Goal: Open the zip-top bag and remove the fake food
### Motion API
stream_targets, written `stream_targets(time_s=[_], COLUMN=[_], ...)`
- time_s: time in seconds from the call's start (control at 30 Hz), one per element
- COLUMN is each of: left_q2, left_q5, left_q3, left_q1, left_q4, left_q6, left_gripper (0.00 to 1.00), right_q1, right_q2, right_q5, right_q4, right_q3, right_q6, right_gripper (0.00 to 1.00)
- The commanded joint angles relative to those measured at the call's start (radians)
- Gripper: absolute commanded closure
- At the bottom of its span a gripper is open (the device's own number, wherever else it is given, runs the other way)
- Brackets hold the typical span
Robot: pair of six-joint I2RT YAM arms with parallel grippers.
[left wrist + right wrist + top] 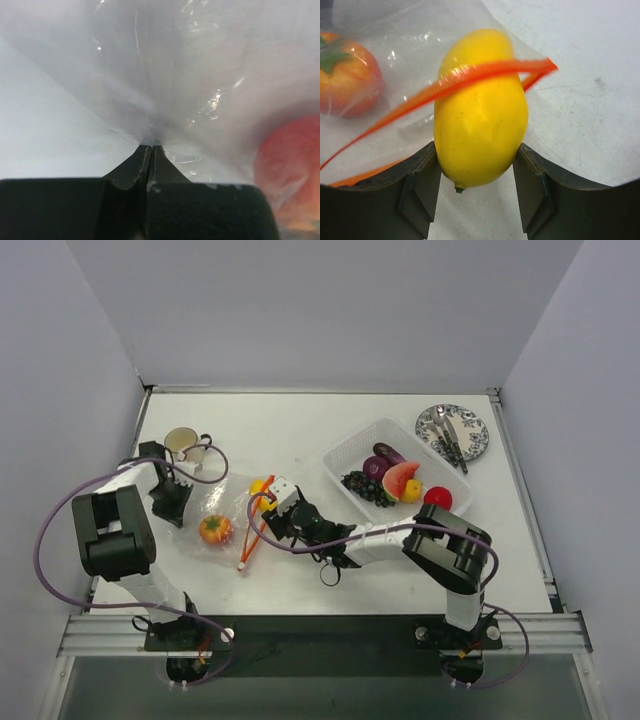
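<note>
My right gripper [476,155] is clamped on the glossy yellow plastic fruit [480,115], right under the red-orange zip strip [485,74] of the clear crinkly plastic bag [415,45]. Left gripper [151,147] pinches film tight, opposite that strip. Best: pull straight out, no twisting.

No legible txt, labels, brands or nos. on anything in any view.
</note>
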State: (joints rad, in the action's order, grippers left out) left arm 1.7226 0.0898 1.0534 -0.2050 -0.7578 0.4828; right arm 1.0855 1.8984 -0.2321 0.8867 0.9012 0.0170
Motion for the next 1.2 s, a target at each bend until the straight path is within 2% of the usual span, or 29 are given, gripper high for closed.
stream_targets(time_s=[0.0,0.1,0.2,0.33,0.37,0.5,0.6,0.63,0.7,0.8,0.9,0.97,1.03,1.17], left_q2=[-0.001,-0.006,-0.008,-0.012,-0.014,-0.017,-0.023,-0.026,-0.031,-0.031,-0.026,-0.029,-0.037,-0.043], left_q5=[-0.013,-0.010,-0.007,-0.001,0.001,0.010,0.013,0.013,0.016,0.030,0.060,0.070,0.079,0.079], left_q3=[0.037,0.042,0.051,0.057,0.057,0.059,0.059,0.060,0.059,0.059,0.068,0.071,0.071,0.054], left_q1=[-0.022,-0.020,-0.022,-0.022,-0.019,-0.013,-0.007,-0.005,-0.002,-0.001,0.006,0.019,0.032,0.055], left_q4=[0.009,0.011,0.006,0.003,-0.003,-0.014,-0.018,-0.021,-0.023,-0.026,-0.046,-0.055,-0.061,-0.052], left_q6=[0.025,0.020,0.016,0.016,0.014,0.010,0.008,0.007,0.008,0.007,-0.001,-0.009,-0.013,-0.023], left_gripper=[1.00,1.00,1.00,1.00,1.00,1.00,1.00,1.00,1.00,1.00,1.00,1.00,1.00,1.00], right_q1=[-0.001,-0.001,-0.012,-0.094,-0.117,-0.245,-0.320,-0.325,-0.328,-0.332,-0.312,-0.271,-0.213,-0.110], right_q2=[-0.171,-0.272,-0.384,-0.518,-0.562,-0.611,-0.595,-0.581,-0.575,-0.578,-0.581,-0.555,-0.526,-0.474], right_q5=[-0.013,0.005,-0.039,-0.176,-0.250,-0.386,-0.409,-0.429,-0.452,-0.434,-0.365,-0.372,-0.316,-0.188], right_q4=[0.054,-0.011,-0.063,-0.095,-0.104,-0.126,-0.207,-0.248,-0.262,-0.272,-0.362,-0.405,-0.456,-0.385], right_q3=[-0.096,-0.162,-0.238,-0.309,-0.317,-0.306,-0.243,-0.210,-0.193,-0.176,-0.114,-0.076,-0.059,-0.122], right_q6=[-0.067,-0.095,-0.111,-0.130,-0.137,-0.143,-0.172,-0.164,-0.150,-0.153,-0.140,-0.057,-0.025,0.054], right_gripper=[0.64,0.64,0.64,0.64,0.64,0.64,0.38,0.21,0.00,0.00,0.00,0.00,0.00,0.04])
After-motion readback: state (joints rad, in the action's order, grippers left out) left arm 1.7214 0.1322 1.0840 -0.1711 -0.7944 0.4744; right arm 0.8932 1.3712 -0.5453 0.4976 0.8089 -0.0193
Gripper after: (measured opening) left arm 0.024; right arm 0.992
